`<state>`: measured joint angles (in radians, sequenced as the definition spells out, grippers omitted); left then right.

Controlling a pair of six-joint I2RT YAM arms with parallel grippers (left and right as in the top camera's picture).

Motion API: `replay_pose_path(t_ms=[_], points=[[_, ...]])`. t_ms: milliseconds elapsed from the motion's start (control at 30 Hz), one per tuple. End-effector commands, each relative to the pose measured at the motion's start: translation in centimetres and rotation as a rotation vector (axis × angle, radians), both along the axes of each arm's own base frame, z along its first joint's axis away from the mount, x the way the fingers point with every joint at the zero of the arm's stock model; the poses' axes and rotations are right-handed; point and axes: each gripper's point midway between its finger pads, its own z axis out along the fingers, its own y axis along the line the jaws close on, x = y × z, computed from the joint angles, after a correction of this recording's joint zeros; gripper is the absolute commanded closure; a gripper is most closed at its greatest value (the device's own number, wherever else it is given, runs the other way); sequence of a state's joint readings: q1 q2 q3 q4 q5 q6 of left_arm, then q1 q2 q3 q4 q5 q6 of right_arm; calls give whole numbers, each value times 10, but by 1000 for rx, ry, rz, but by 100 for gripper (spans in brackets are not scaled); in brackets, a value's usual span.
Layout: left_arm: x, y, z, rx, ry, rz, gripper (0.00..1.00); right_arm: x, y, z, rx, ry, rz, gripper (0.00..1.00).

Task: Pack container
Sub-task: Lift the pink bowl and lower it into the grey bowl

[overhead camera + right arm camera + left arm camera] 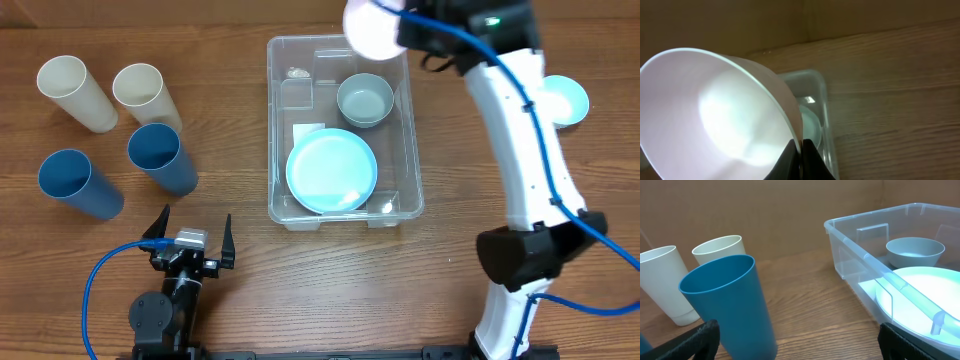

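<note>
The clear container [271, 120] stands mid-table and holds a grey-blue bowl [365, 100] and a light blue plate [331, 170]. My right gripper [402, 30] is shut on the rim of a white bowl [372, 26], which hangs over the container's far right corner. In the right wrist view the jaws [801, 150] pinch the white bowl [715, 110] at its edge, with the container [816, 90] below. My left gripper [193, 240] is open near the front edge, left of the container and holding nothing. In its own view the left gripper [800, 345] faces a blue cup [730, 305] and the container [860, 255].
Two cream cups [70, 90] [145, 92] and two blue cups [160, 155] [75, 182] lie at the left. A light blue bowl [565, 100] sits to the right of the right arm.
</note>
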<state>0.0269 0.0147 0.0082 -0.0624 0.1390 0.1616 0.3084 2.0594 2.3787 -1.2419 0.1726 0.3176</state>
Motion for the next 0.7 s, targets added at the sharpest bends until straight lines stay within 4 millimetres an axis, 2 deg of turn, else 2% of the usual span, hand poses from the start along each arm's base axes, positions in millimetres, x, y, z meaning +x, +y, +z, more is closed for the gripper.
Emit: replay_pose_path(t_ms=[0,100,300,467,567,633,667], points=[[0,0,0,18,-8,-5,0,8,5,-30,-85,39,-15,96],[0,0,0,18,-8,-5,0,10,11,-57,-101,97,-10,96],[0,0,0,18,-8,-5,0,6,4,-100,-127,183,-57,96],[0,0,0,18,-8,-5,0,3,3,-121,-140,217,-57,96],[0,0,0,18,-8,-5,0,3,3,-125,-140,222,-59,94],[0,0,0,18,-8,-5,0,4,4,-124,-140,216,-56,67],[0,0,0,18,-8,-5,0,4,4,-124,-142,214,-51,59]])
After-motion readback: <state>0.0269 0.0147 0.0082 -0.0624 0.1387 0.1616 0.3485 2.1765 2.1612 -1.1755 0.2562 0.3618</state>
